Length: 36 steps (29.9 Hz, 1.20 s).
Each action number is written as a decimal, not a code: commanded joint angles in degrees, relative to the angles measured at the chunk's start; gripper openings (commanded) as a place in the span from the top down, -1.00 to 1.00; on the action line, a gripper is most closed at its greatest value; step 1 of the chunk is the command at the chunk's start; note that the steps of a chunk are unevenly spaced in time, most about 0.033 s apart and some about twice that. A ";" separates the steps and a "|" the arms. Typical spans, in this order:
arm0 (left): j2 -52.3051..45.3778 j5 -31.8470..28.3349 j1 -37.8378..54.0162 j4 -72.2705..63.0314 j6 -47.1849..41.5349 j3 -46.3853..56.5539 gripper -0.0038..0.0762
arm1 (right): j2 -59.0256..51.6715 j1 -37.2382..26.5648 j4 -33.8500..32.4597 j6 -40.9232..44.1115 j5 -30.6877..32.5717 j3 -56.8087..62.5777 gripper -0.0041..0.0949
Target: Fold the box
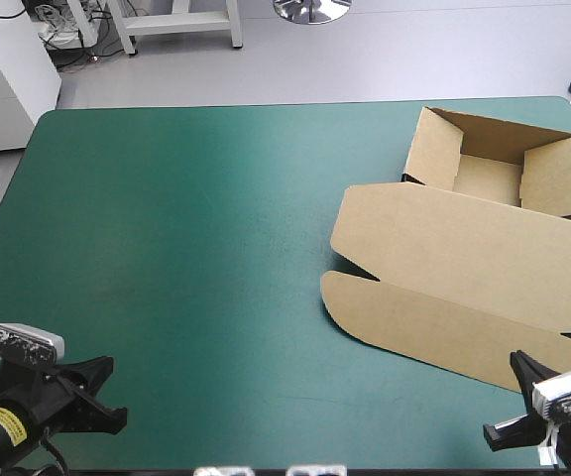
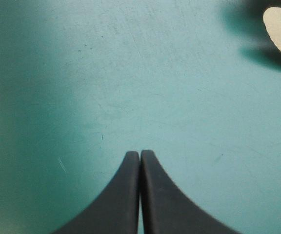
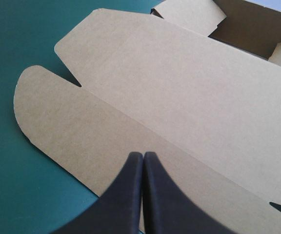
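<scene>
Overhead, I see the brown box (image 1: 464,258) on the teal-green cover (image 1: 186,248) just ahead of my right gripper (image 3: 143,155), tray up, lid flat. Left wrist: my left gripper (image 2: 140,153), pressed together, over the cover. Right wrist: fingers pressed together over the box's lid.

Soft overhead light on the desk (image 1: 216,248), with a pale sheen running down from twelve o'clock, and it's dimmer toward nine and along the near edge. The box (image 1: 464,248) is evenly lit, its tray walls shaded inside at two o'clock. Off the left gripper (image 2: 140,155), at two o'clock, a thick dark shadow hugs the box's rounded flap.
</scene>
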 commanded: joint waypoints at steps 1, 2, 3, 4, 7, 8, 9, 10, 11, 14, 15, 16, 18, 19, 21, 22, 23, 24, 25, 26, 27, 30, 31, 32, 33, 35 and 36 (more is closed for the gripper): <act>0.59 -3.56 -0.39 -0.43 -0.16 -1.49 0.93 | -0.35 -0.04 -0.37 0.15 -3.54 1.16 0.95; 0.59 -3.56 -0.39 -0.43 -0.16 -1.49 0.93 | -0.48 -0.04 -0.37 0.24 -3.53 1.67 0.95; 0.59 -3.56 -0.39 -0.43 -0.16 -1.49 0.93 | -0.48 -0.04 -0.37 0.41 -3.26 2.08 0.95; 0.59 -3.56 -0.39 -0.43 -0.16 -1.49 0.93 | -0.48 -0.04 -0.37 0.41 -3.14 2.66 0.95; 0.59 -3.56 -0.39 -0.43 -0.16 -1.49 0.93 | -0.48 -0.04 -0.37 0.41 -3.63 3.34 0.95; 0.59 -3.56 -0.39 -0.43 -0.16 -1.49 0.93 | -0.48 -0.04 -0.37 0.41 -3.78 3.34 0.95; 0.59 -3.56 -0.39 -0.43 -0.16 -1.49 0.93 | -0.48 -0.04 -0.37 0.41 -3.78 3.39 0.95; 0.59 -3.56 -0.39 -0.43 -0.16 -1.49 0.93 | -0.48 -0.04 -0.37 0.41 -3.78 3.39 0.95; 0.59 -3.56 -0.39 -0.43 -0.16 -1.49 0.93 | -0.48 -0.04 -0.37 0.41 -3.78 3.39 0.95; 0.59 -3.56 -0.39 -0.43 -0.16 -1.49 0.93 | -0.48 -0.04 -0.37 0.41 -3.78 3.39 0.95; 0.59 -3.56 -0.39 -0.43 -0.16 -1.49 0.93 | -0.48 -0.04 -0.37 0.41 -3.78 3.39 0.95; 0.59 -3.56 -0.39 -0.43 -0.16 -1.49 0.93 | -0.48 -0.04 -0.37 0.41 -3.78 3.39 0.95; 0.59 -3.56 -0.39 -0.43 -0.16 -1.49 0.93 | -0.48 -0.04 -0.37 0.41 -3.78 3.39 0.95; 0.59 -3.56 -0.39 -0.43 -0.16 -1.49 0.93 | -0.48 -0.04 -0.37 0.41 -3.78 3.39 0.95; 0.59 -3.56 -0.39 -0.43 -0.16 -1.49 0.93 | -0.48 -0.04 -0.37 0.41 -3.78 3.39 0.95; 0.59 -3.56 -0.39 -0.43 -0.16 -1.49 0.93 | -0.48 -0.04 -0.37 0.41 -3.78 3.39 0.95; 0.59 -3.56 -0.39 -0.43 -0.16 -1.49 0.93 | -0.48 -0.04 -0.37 0.41 -3.78 3.39 0.95; 0.59 -3.56 -0.39 -0.43 -0.16 -1.49 0.93 | -0.48 -0.04 -0.37 0.41 -3.78 3.39 0.95; 0.59 -3.56 -0.39 -0.43 -0.16 -1.49 0.93 | -0.48 -0.04 -0.37 0.41 -3.78 3.39 0.95; 0.59 -3.56 -0.39 -0.43 -0.16 -1.49 0.93 | -0.48 -0.04 -0.37 0.41 -3.78 3.39 0.95; 0.59 -3.56 -0.39 -0.43 -0.16 -1.49 0.93 | -0.48 -0.04 -0.37 0.41 -3.78 3.39 0.95; 0.59 -3.56 -0.39 -0.43 -0.16 -1.49 0.93 | -0.48 -0.04 -0.37 0.41 -3.78 3.39 0.95; 0.59 -3.56 -0.39 -0.43 -0.16 -1.49 0.93 | -0.48 -0.04 -0.37 0.41 -3.78 3.39 0.95; 0.59 -3.56 -0.39 -0.43 -0.16 -1.49 0.93 | -0.48 -0.04 -0.37 0.41 -3.78 3.39 0.95; 0.59 -3.56 -0.39 -0.43 -0.16 -1.49 0.93 | -0.48 -0.04 -0.37 0.41 -3.78 3.39 0.95; 0.59 -3.56 -0.39 -0.08 -0.16 -1.49 0.93 | -0.48 -0.04 -0.37 0.41 -3.78 3.39 0.95; 0.59 -3.56 -0.39 -0.08 -0.16 -1.49 0.93 | -0.48 -0.04 -0.37 0.41 -3.78 3.39 0.95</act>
